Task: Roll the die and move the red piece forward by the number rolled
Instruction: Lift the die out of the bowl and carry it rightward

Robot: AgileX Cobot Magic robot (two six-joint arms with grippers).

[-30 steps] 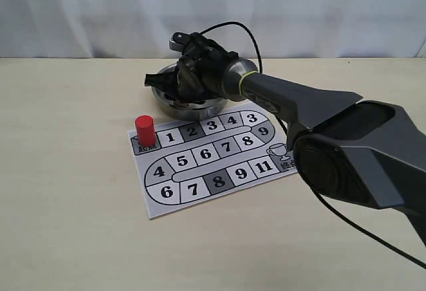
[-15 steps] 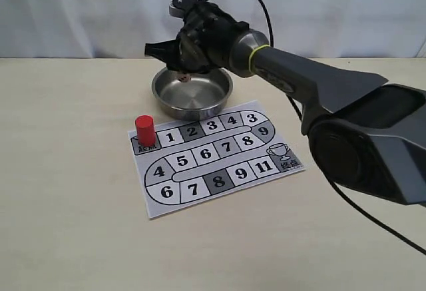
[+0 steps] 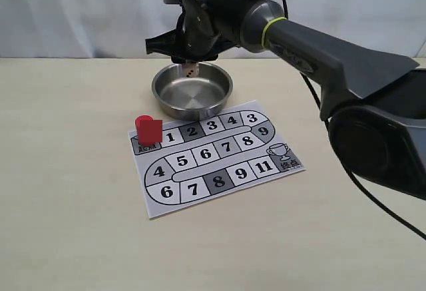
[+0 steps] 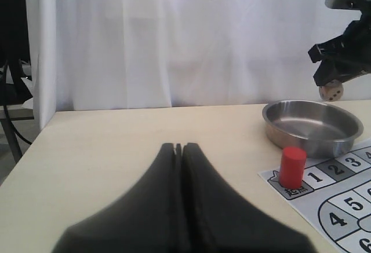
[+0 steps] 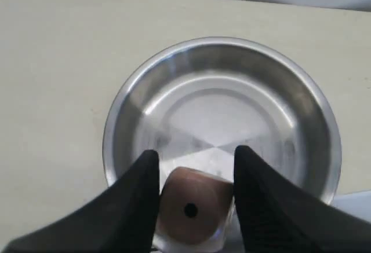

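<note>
Die clamped in right gripper above steel bowl, near far edge of worktop; left gripper fingers together.

Bright, even diffuse lighting, white curtain behind the steel bowl glowing, soft glare streaks on the bowl's floor, faint shadow beside its base, die above the bowl blurred, left gripper close to lens, out of focus
</note>
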